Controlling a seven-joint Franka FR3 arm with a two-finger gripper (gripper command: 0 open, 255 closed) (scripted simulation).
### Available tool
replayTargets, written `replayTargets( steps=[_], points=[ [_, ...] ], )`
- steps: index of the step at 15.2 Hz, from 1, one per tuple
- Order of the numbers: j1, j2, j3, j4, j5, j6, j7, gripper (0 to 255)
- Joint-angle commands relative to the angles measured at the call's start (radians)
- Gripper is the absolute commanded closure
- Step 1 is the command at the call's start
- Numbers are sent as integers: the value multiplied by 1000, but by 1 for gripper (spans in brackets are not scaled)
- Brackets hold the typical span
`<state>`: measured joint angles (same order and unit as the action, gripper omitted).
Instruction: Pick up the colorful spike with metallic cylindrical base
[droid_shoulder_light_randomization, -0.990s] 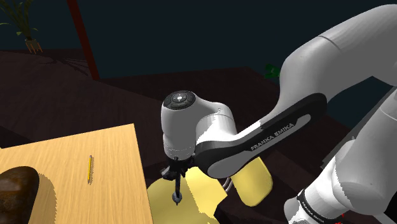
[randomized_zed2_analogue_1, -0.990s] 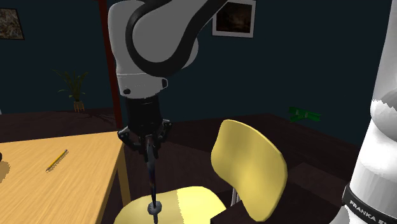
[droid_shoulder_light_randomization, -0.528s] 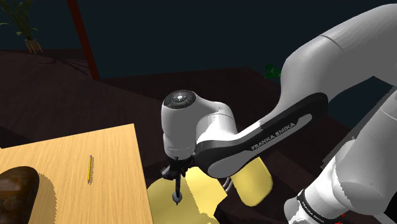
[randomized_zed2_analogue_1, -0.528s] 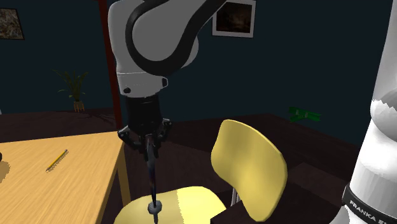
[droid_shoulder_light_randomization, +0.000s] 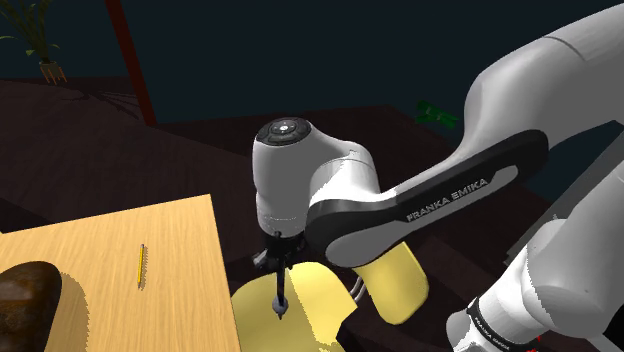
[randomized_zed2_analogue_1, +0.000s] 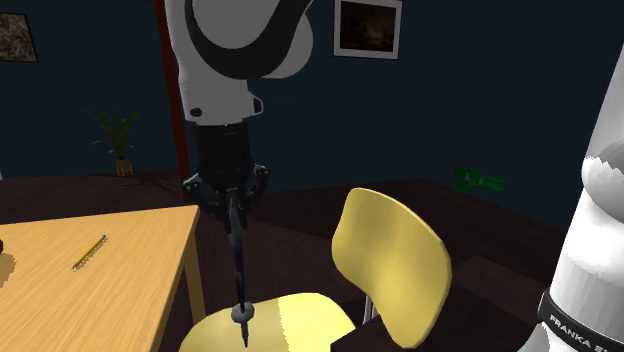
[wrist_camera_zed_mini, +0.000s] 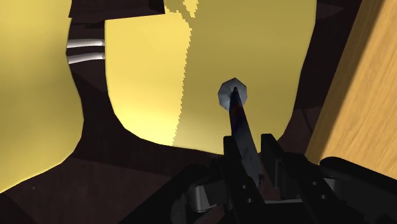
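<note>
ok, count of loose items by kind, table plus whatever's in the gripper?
spike: 1, clasped in the gripper, above the yellow chair
pencil: 1, on the wooden table
dark brown lump: 1, on the table
Total: 3

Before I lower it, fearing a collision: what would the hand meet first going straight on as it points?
The yellow chair seat, straight below the hand. The held spike hangs base down, so its grey base would probably touch the seat first; the gap is unclear.
</note>
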<state>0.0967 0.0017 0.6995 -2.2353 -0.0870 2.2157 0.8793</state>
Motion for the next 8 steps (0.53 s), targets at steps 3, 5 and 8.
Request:
replayTargets(
  steps=[3,5,8],
  points=[
    [-2,-35,-3,30,31,-55,-27,255],
    [-2,-51,-5,44,44,-81,-38,255],
    [-2,-60,-6,52,51,-96,-44,255]
  ],
)
